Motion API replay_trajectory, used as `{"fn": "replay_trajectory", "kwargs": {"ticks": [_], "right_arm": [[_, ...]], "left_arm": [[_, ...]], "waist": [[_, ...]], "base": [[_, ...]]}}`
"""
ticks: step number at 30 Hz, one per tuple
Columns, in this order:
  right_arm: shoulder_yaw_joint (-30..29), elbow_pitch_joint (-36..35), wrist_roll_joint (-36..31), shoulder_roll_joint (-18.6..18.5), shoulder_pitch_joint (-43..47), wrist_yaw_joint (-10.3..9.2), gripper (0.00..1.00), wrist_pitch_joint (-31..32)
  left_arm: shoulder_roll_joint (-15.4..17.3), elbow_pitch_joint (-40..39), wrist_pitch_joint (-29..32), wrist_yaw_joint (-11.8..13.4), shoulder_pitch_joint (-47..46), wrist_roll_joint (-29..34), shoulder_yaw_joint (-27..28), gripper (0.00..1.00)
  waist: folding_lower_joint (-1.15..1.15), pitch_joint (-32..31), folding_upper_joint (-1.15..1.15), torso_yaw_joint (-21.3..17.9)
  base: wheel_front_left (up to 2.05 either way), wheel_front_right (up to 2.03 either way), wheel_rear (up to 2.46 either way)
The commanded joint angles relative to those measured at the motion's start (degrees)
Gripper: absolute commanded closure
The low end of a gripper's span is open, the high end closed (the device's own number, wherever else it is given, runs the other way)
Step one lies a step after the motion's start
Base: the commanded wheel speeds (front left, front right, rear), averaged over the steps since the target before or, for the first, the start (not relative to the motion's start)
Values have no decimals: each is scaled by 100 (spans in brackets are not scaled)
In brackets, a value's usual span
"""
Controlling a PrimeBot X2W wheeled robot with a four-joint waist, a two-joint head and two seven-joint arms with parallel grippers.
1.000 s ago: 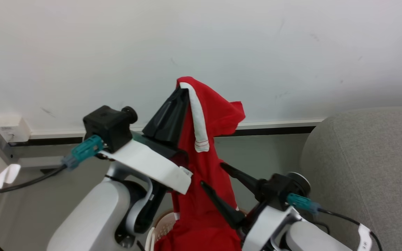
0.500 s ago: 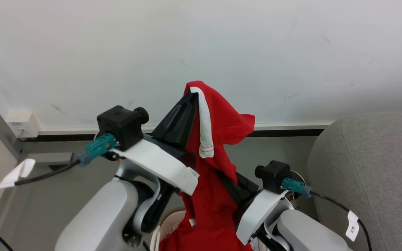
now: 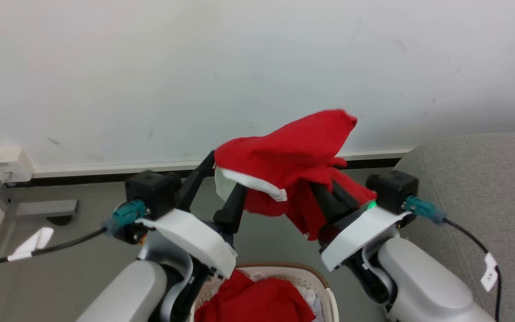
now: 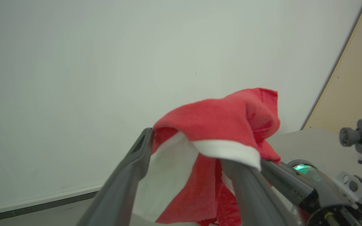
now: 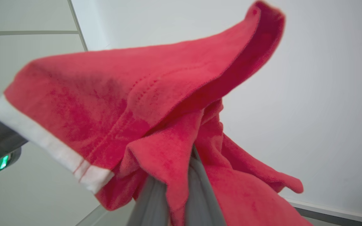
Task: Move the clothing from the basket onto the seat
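Observation:
A red garment of the clothing (image 3: 293, 152) with a white band hangs in the air between my two grippers, above the basket (image 3: 324, 286). My right gripper (image 3: 325, 194) is shut on its bunched folds, and the right wrist view shows the fingers (image 5: 156, 201) pinching the fabric (image 5: 137, 103). My left gripper (image 3: 224, 176) stands open, with the white-banded edge (image 4: 228, 150) draped over one finger (image 4: 247, 191). More red clothing (image 3: 257, 304) lies in the cream basket at the bottom centre. The light grey seat (image 3: 472, 179) stands at the right.
A white wall with a dark baseboard (image 3: 87, 176) runs behind. A wall socket box (image 3: 7, 163) sits at the left, with a cable (image 3: 61, 243) trailing from my left wrist. Grey floor (image 3: 61, 277) lies around the basket.
The left gripper has opened and let go of the garment. The right gripper has shut on it and risen, so the garment hangs clear of the basket and more to the right. The camera shifted.

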Motion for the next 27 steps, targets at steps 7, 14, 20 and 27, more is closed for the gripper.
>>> {"fn": "replay_trajectory", "kwargs": {"ticks": [7,14,20,27], "right_arm": [[-564,-488,-43,-401,186,0,100,-24],[-933,-767,-153,-702,281,0,100,1],[-1183,-978,-283,-853,390,0,100,127],[-1475,-1237,-415,-970,515,0,100,286]], "left_arm": [[167,102,-72,-29,434,-13,-102,0],[256,89,-154,13,599,26,-113,0],[259,22,-168,-25,521,118,-190,0],[244,-58,-151,-18,470,178,-284,0]], "waist": [[-1,57,0,-132],[-1,107,0,-402],[-1,177,0,-787],[-1,296,0,-1453]], "base": [[0,0,0],[0,0,0],[0,0,0],[0,0,0]]}}
